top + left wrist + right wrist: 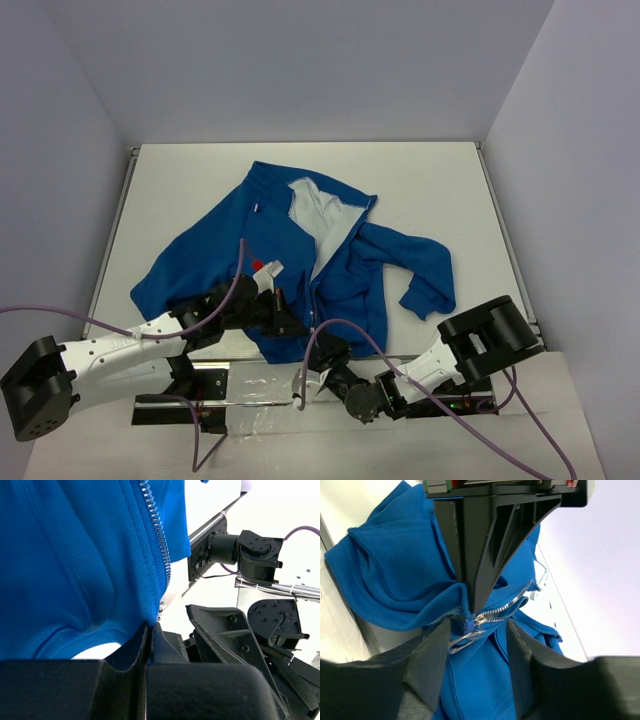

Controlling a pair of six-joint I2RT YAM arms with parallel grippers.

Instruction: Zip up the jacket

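The royal-blue jacket (300, 250) lies on the white table, open at the top, with the white lining (318, 215) showing. My left gripper (288, 322) is shut on the jacket's bottom hem beside the zipper teeth (161, 545); the blue fabric is pinched between its jaws (150, 626). My right gripper (328, 352) is at the same hem. In the right wrist view it is open (477, 626), with the zipper slider and its metal ring pull (469, 632) between its fingers (432, 665). The left gripper's black fingers (480, 555) come down just above the slider.
The hem reaches the table's near edge between the grippers. A sleeve (430, 280) lies folded to the right and another (170, 280) to the left. Grey walls enclose the table on three sides. Purple cables (330, 335) loop near the grippers.
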